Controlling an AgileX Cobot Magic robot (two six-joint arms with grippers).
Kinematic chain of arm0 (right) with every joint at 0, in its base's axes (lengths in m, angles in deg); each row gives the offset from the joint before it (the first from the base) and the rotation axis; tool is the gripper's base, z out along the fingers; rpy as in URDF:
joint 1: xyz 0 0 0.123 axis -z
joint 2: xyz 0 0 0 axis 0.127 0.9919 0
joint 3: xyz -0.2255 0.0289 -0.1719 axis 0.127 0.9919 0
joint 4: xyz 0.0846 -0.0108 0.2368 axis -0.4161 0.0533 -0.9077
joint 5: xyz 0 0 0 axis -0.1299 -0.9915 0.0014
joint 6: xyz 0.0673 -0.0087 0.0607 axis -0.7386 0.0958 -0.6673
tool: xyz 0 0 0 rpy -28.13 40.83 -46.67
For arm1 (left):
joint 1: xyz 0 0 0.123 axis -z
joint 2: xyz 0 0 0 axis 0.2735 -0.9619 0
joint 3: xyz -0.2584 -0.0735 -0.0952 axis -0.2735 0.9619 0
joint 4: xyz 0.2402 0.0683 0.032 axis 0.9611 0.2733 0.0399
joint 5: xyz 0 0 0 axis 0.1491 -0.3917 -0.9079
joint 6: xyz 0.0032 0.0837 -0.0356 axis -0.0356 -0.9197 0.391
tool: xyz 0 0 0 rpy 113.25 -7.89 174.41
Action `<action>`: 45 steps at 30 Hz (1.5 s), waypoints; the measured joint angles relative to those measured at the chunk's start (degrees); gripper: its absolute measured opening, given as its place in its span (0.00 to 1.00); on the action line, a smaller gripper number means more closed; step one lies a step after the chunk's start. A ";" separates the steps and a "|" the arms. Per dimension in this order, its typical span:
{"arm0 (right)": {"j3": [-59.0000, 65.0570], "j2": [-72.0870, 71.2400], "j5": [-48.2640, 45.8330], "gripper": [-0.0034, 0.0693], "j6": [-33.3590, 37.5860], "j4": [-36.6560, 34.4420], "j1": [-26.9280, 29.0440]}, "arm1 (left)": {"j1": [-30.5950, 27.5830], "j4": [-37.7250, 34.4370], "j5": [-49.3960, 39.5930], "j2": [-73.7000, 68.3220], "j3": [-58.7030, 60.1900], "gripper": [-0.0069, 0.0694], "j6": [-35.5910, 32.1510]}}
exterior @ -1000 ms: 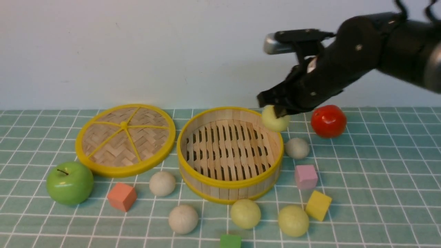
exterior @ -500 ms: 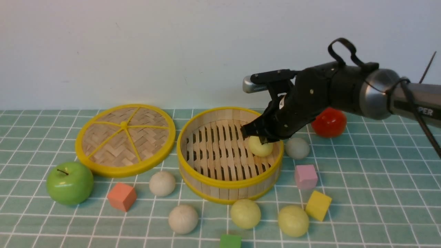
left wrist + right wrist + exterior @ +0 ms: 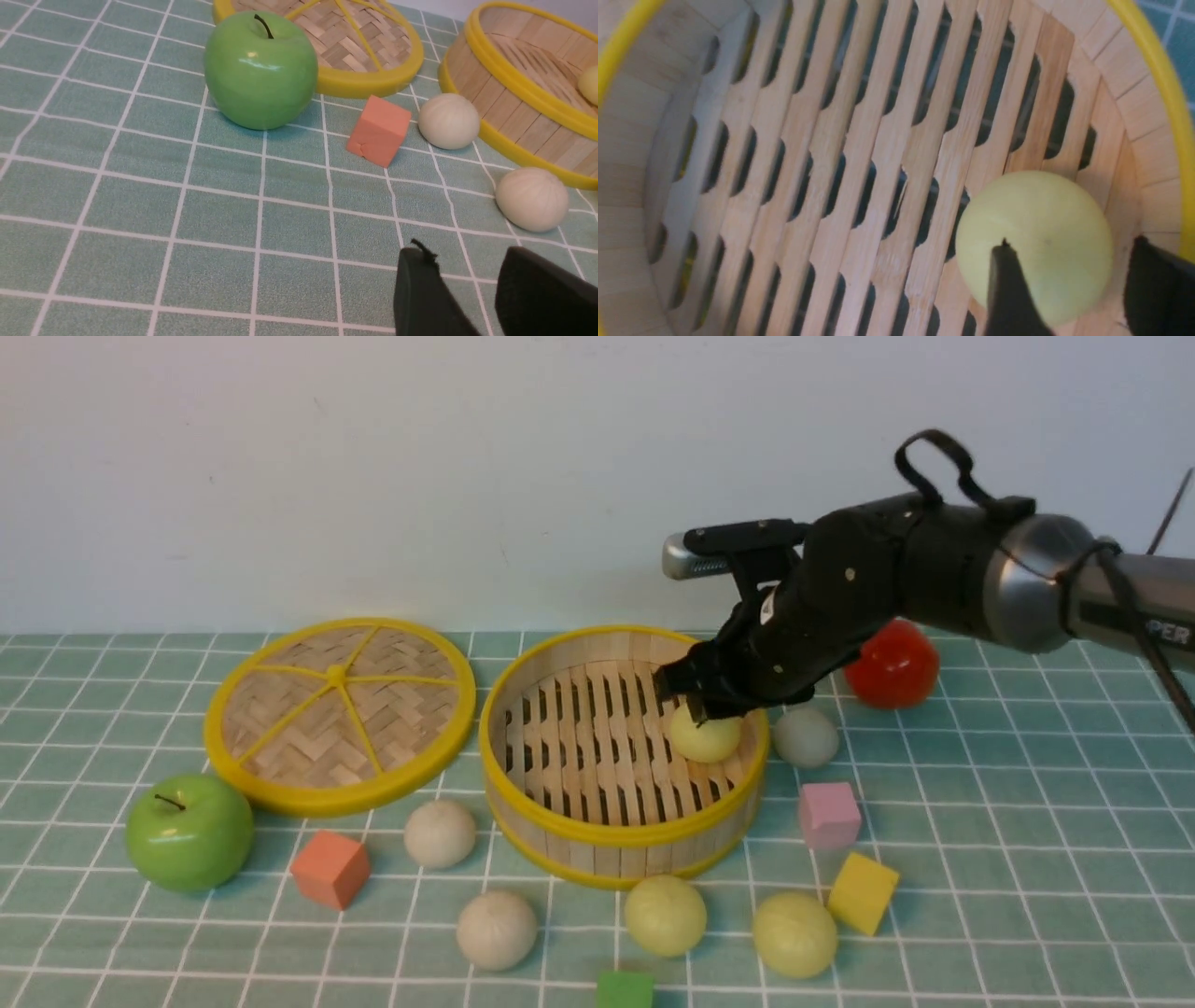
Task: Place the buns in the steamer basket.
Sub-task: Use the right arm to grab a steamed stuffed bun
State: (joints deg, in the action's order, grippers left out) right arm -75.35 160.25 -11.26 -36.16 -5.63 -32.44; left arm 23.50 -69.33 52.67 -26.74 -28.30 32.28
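Nearest you, the left gripper (image 3: 467,254) hangs over the checked tablecloth (image 3: 1027,821), fingers apart with nothing between them. Just beyond, four buns wait in front of the steamer basket (image 3: 597,861): the front off-white bun (image 3: 496,930), the left yellow-green bun (image 3: 665,915), the right yellow-green bun (image 3: 794,933) and, a little further back, the middle off-white bun (image 3: 440,833).

Inside the basket is what has changed. A second ago the right gripper (image 3: 1071,242) held the delivered bun (image 3: 705,735) clamped above the far rim. Now that bun rests on the slatted floor close to the basket's right wall. The jaws stand apart around it, one finger clear of its side in the right wrist view.

Read this as a release: one bun of six is in, five remain. Level with it, outside the wall, the far off-white bun (image 3: 805,737) lies near the red fruit (image 3: 891,665) — probably your closest next pick once the right arm lifts clear.
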 joint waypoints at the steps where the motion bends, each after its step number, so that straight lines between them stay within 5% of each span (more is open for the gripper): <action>1: 0.00 -0.87 -0.22 0.56 0.00 0.17 0.00 | 0.00 0.05 0.00 0.00 0.00 0.40 0.00; 8: -0.11 -8.57 -4.52 0.59 -0.35 3.66 1.50 | 0.00 0.02 0.00 0.00 0.00 0.40 0.00; 19: -0.30 -3.31 -3.82 0.48 -2.15 1.70 10.77 | 0.00 0.07 0.00 0.00 0.00 0.40 0.00; 30: -0.30 3.59 3.80 0.46 -2.35 -0.46 11.03 | 0.00 0.13 0.00 0.00 0.00 0.40 0.00; 45: -0.24 4.12 0.22 0.45 -2.35 -4.75 11.25 | 0.00 2.93 0.00 0.00 0.00 0.40 0.00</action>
State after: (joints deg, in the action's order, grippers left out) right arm -75.58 164.36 -11.04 -38.50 -10.38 -21.19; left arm 23.50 -66.40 52.67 -26.74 -28.30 32.28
